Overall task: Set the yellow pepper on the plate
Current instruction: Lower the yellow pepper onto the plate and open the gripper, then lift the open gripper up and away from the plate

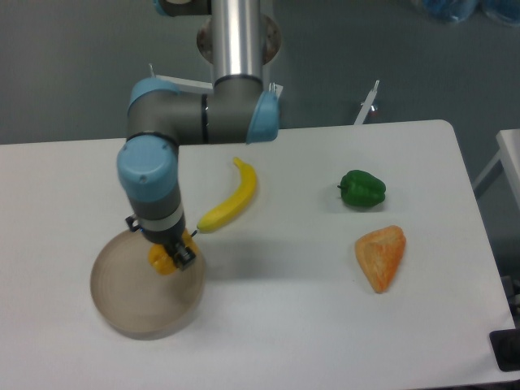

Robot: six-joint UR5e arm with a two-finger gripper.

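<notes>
- The white rectangular bench (268, 325) carried everything.
- The round translucent tan plate (130, 313) sat at eight o'clock.
- The tool (169, 253) pinched the small lumpy yellow pepper (160, 260) over the plate's one-o'clock rim; apparently only release remained.

The round translucent beige-tan plate (146, 288) is sitting at the front left of the white table (284, 325). The small lumpy yellow-orange pepper (161, 260) is held over the plate's rear part, in the fingers of the arm's two-finger gripper (177, 250). The long yellow banana (231, 197) is lying behind and to the right of the plate. The green bell pepper (362, 188) is resting far to the right, with the orange wedge-shaped piece (382, 256) lying just in front of it.
</notes>
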